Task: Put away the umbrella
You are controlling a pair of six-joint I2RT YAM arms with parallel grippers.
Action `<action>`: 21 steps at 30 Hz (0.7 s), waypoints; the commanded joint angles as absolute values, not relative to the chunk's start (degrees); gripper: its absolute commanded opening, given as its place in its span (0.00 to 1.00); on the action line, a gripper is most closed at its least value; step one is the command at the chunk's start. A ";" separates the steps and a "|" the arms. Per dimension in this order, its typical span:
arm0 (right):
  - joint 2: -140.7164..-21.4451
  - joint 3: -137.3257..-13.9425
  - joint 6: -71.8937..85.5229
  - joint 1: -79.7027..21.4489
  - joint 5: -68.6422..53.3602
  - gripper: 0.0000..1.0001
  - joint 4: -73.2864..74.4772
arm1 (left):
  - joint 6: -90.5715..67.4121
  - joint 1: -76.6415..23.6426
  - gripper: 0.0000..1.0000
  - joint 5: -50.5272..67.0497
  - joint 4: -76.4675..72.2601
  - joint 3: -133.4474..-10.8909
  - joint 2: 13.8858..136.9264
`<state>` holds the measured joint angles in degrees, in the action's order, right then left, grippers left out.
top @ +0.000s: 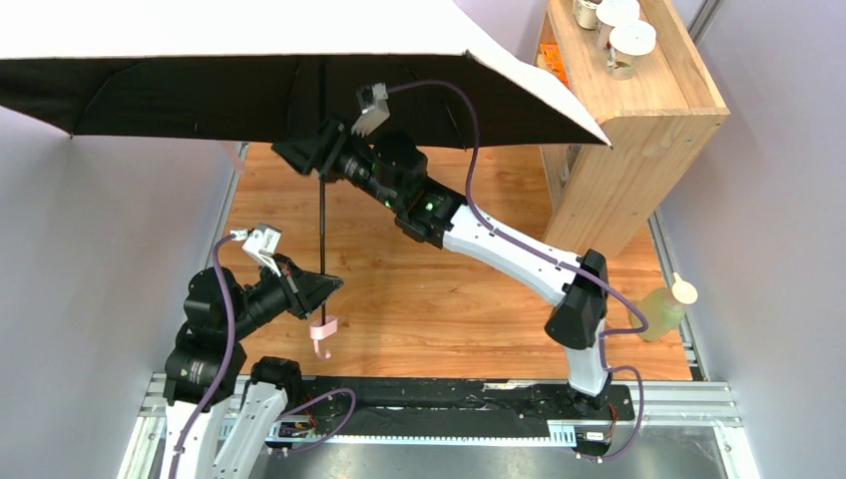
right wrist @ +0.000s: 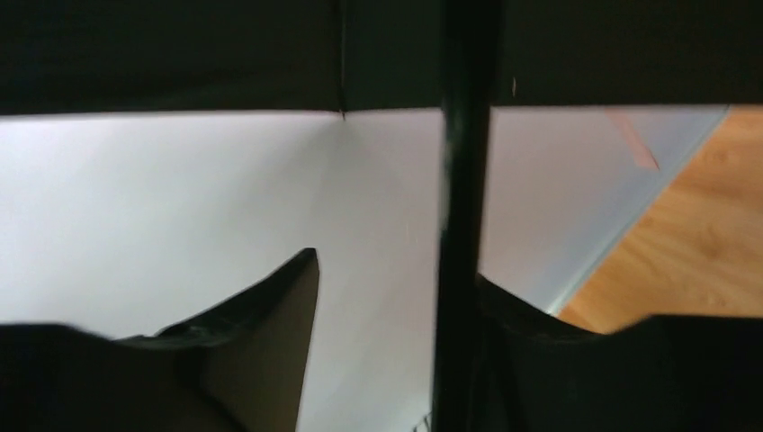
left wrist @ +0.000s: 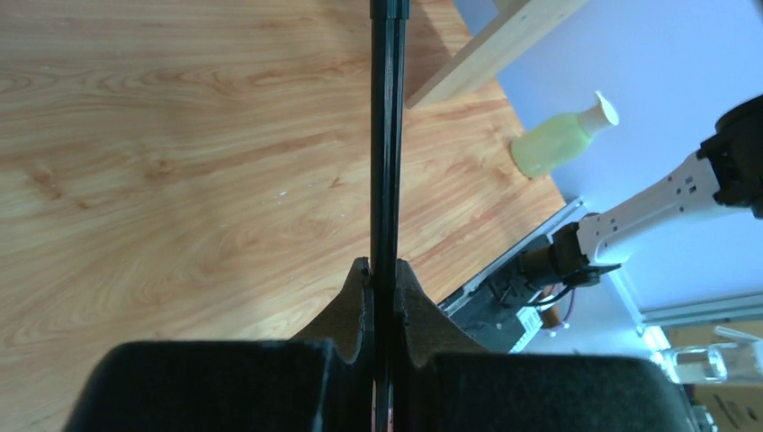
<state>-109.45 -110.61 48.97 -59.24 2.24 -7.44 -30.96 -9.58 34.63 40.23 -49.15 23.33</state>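
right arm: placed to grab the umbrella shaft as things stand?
Probably yes: the right claw sits open astride the shaft just under the canopy, nothing between them; the left claw grips lower down.

Wood-grain tabletop (top: 449,299), warm orange-brown, evenly lit. Plain pale grey-lilac walls (top: 100,259) on the left and right. Light wooden shelf unit (top: 638,140) at the far right, with white cups (top: 632,40) on its top. Pale green bottle (top: 666,307) with a white cap at the tabletop's right edge. Aluminium rail (top: 688,404) along the near edge.
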 commanded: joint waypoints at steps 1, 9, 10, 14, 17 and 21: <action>-114.77 -127.14 48.52 -56.43 8.16 0.58 -3.81 | -23.82 -9.49 0.00 29.36 42.01 -52.20 20.48; -125.16 -143.27 45.18 -52.12 16.09 0.83 4.85 | -18.11 -9.49 0.00 20.92 48.34 -54.05 18.54; -125.24 -142.91 44.91 -52.12 16.69 0.83 4.05 | -17.76 -9.58 0.00 20.92 48.69 -53.70 18.46; -127.61 -145.71 43.86 -51.42 18.81 0.78 4.83 | -16.79 -9.58 0.00 21.01 48.52 -52.21 17.76; -127.97 -145.20 44.30 -50.54 20.29 0.61 5.18 | -16.44 -9.49 0.00 21.27 48.34 -52.29 17.31; -128.14 -145.45 44.74 -50.01 22.84 0.54 5.88 | -16.70 -9.58 0.00 20.66 48.69 -52.12 17.23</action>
<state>-128.73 -142.17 45.65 -51.13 18.33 6.26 -20.49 -9.65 21.91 52.45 -51.07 18.26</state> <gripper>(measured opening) 0.550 0.046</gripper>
